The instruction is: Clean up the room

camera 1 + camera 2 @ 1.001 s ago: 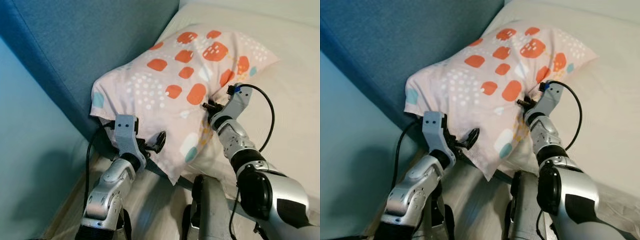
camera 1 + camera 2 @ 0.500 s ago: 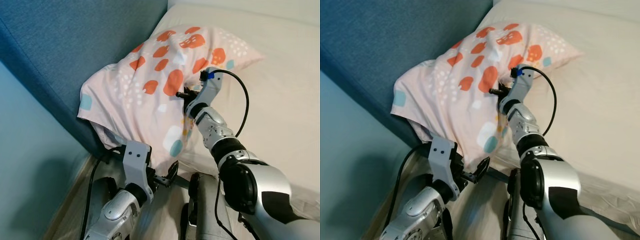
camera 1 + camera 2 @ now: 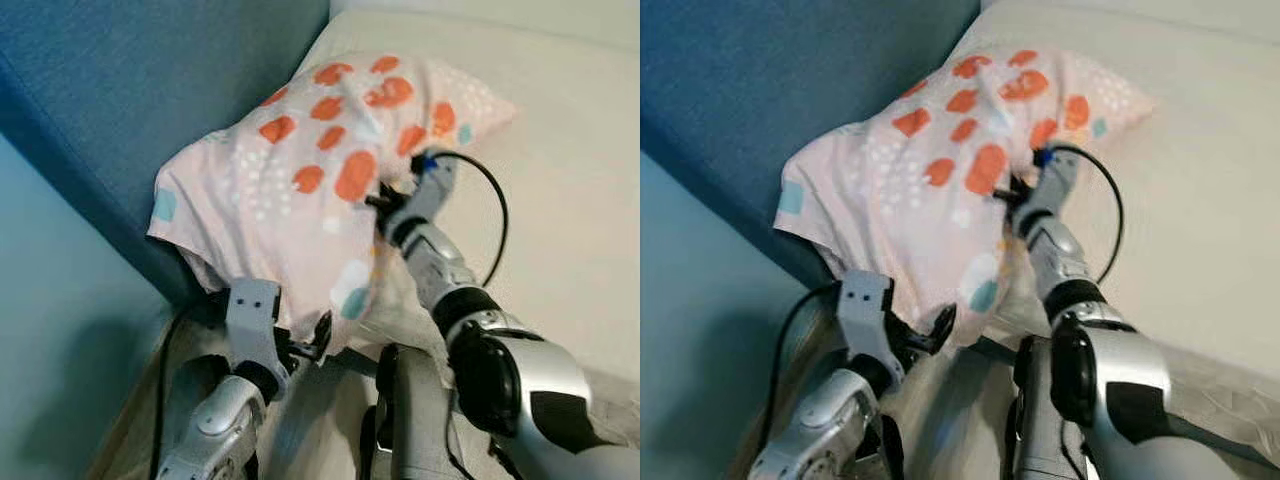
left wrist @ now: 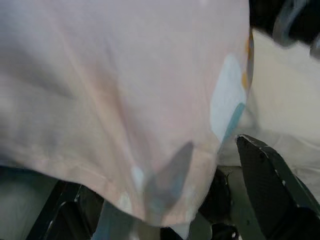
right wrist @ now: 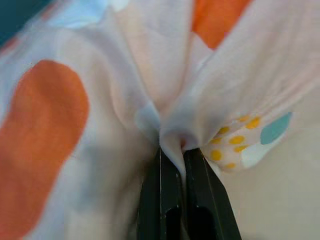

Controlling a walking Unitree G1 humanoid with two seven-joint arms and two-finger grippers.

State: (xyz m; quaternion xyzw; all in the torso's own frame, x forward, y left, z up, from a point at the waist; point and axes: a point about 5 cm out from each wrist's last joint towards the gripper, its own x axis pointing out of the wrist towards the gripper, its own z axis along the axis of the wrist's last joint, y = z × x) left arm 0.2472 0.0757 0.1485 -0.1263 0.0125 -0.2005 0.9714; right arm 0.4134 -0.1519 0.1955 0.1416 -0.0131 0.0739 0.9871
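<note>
R gripper [image 5: 172,150] pinches pillow [image 3: 300,170] fabric on bed [image 3: 570,200]; L gripper [image 3: 305,345] wide open below pillow edge.

Head stereo pair looks down, sharing the pillow [image 3: 320,190] at 12 o'clock; both wrist cameras sit close against its fabric.

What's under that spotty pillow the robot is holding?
The pillow rests on a cream mattress, leaning against the blue headboard. Its near corner hangs over the left gripper. The right gripper pinches its fabric. Whatever lies beneath its middle is covered.
</note>
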